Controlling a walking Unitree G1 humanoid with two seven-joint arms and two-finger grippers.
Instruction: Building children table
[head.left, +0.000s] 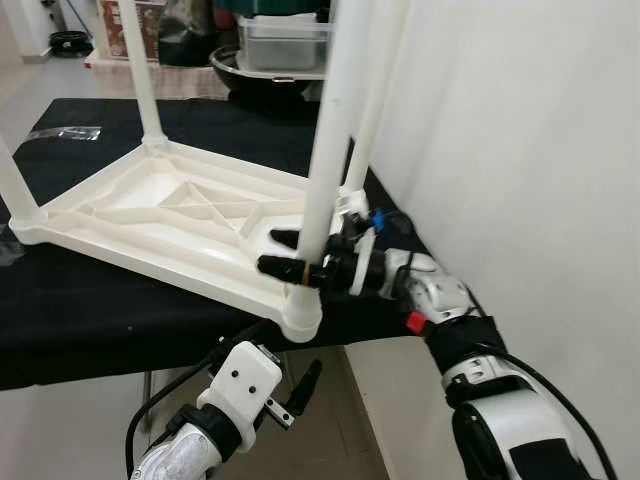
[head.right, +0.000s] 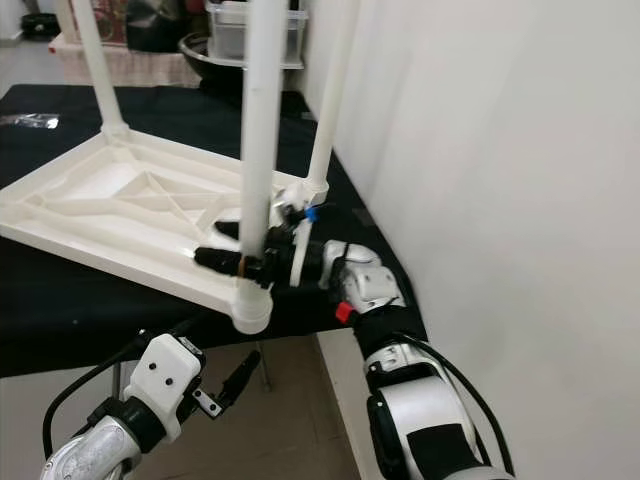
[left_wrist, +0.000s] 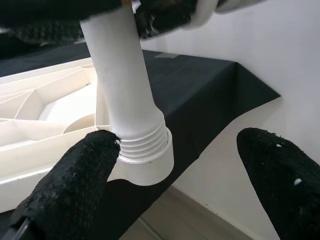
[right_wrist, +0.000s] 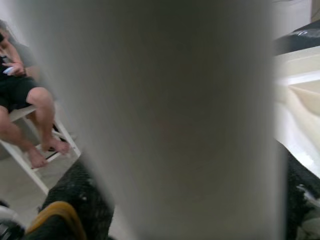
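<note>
The white plastic children's table (head.left: 160, 215) lay upside down on the black-covered table (head.left: 60, 310), its near corner hanging just over the edge. The right hand (head.left: 290, 253) was clamped around the near leg (head.left: 330, 150), low down, just above the corner socket (head.left: 300, 312). In the left wrist view the leg's threaded end (left_wrist: 142, 142) sat in that socket with a few ridges showing, so it looked not fully screwed home. The left hand (head.left: 300, 390) hung just off the table edge, its fingers (left_wrist: 75, 185) spread wide and holding nothing. The leg looked light, stiff and smooth, likely slippery to twist, so a firm hold low on the shaft near the threads seemed best. The hollow top would probably shift easily under torque; steadying the corner looked wise. A seated person (right_wrist: 25, 100) showed beyond.
</note>
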